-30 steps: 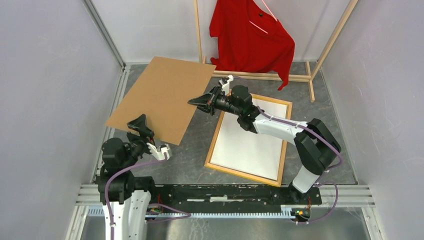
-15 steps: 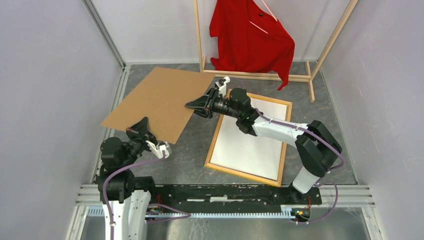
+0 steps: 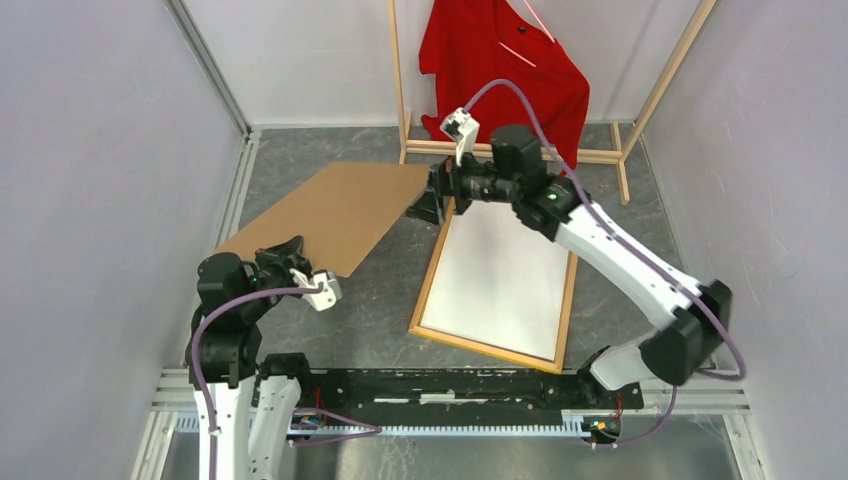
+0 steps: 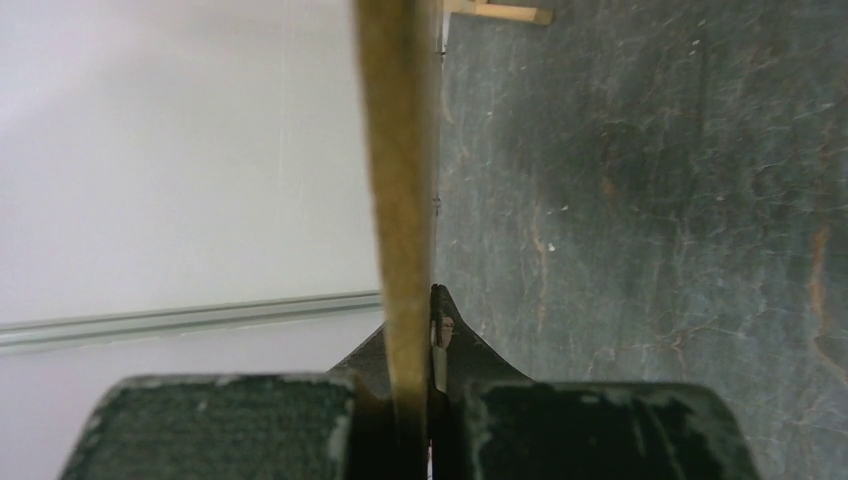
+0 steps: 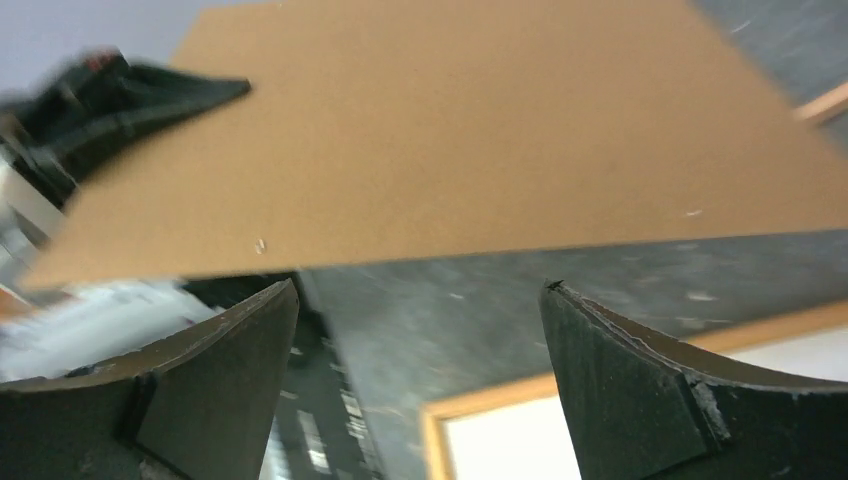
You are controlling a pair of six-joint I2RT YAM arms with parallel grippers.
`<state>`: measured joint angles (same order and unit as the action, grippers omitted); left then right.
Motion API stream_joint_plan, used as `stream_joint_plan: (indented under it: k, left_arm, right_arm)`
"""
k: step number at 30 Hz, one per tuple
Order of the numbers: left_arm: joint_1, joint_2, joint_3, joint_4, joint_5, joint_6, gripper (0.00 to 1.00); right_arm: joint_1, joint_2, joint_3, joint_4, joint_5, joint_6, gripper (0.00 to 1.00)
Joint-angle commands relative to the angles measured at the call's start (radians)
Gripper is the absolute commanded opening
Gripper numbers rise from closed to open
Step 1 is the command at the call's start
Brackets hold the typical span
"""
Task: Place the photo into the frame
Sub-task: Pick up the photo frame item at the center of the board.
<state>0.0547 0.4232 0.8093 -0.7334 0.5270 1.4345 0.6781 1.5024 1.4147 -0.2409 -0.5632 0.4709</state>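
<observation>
The photo lies white side up inside the frame, which rests face down on the table. I judge the print light, thin and easy to crease. It sits flush within the rim, so I would only nudge or pinch it at an edge, never press on its middle. The frame looks stiff and slim, best held by a side rail.

The board, rigid and light, hangs tilted just left of the frame. My left gripper is clamped on the middle of its near edge, and the wrist view shows the edge pinched between the fingers. My right gripper is spread wide at the board's far corner, touching nothing.

Since a second ago, the board has dropped lower and flatter. My right arm has risen a little, its gripper moving from the board's right edge to that corner.
</observation>
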Motion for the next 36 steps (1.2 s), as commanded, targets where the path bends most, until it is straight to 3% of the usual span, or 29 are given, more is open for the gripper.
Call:
stream_joint_plan:
  k: [1,6,8,11,20,26,29,32,34,36]
  left_arm:
    - [0.002,0.037,0.116,-0.016,0.107,-0.014,0.02]
    - [0.002,0.093,0.209,-0.135,0.162,0.005,0.02]
    - [0.002,0.103,0.236,-0.175,0.175,0.023,0.02]
    - [0.002,0.109,0.261,-0.230,0.189,0.058,0.02]
    - [0.002,0.118,0.303,-0.355,0.220,0.154,0.02]
    - [0.002,0.117,0.304,-0.361,0.230,0.165,0.02]
    - [0.002,0.110,0.301,-0.362,0.230,0.166,0.02]
    - [0.002,0.108,0.297,-0.369,0.228,0.176,0.02]
    - [0.003,0.105,0.294,-0.371,0.228,0.181,0.02]
    - [0.002,0.103,0.291,-0.371,0.226,0.184,0.02]
  right_arm:
    - [0.029,-0.198,-0.014,-0.169,0.185,-0.659,0.98]
    - [0.073,-0.385,-0.293,0.074,0.133,-1.073,0.98]
    - [0.095,-0.431,-0.362,0.146,0.121,-1.141,0.98]
    - [0.136,-0.410,-0.360,0.142,0.101,-1.190,0.98]
    - [0.303,-0.328,-0.350,0.196,0.278,-1.338,0.98]
    - [0.366,-0.247,-0.325,0.193,0.344,-1.379,0.92]
    - [0.373,-0.223,-0.337,0.227,0.376,-1.382,0.86]
    - [0.379,-0.210,-0.350,0.283,0.403,-1.378,0.73]
    - [0.381,-0.200,-0.342,0.300,0.408,-1.375,0.58]
    - [0.381,-0.189,-0.324,0.294,0.399,-1.375,0.35]
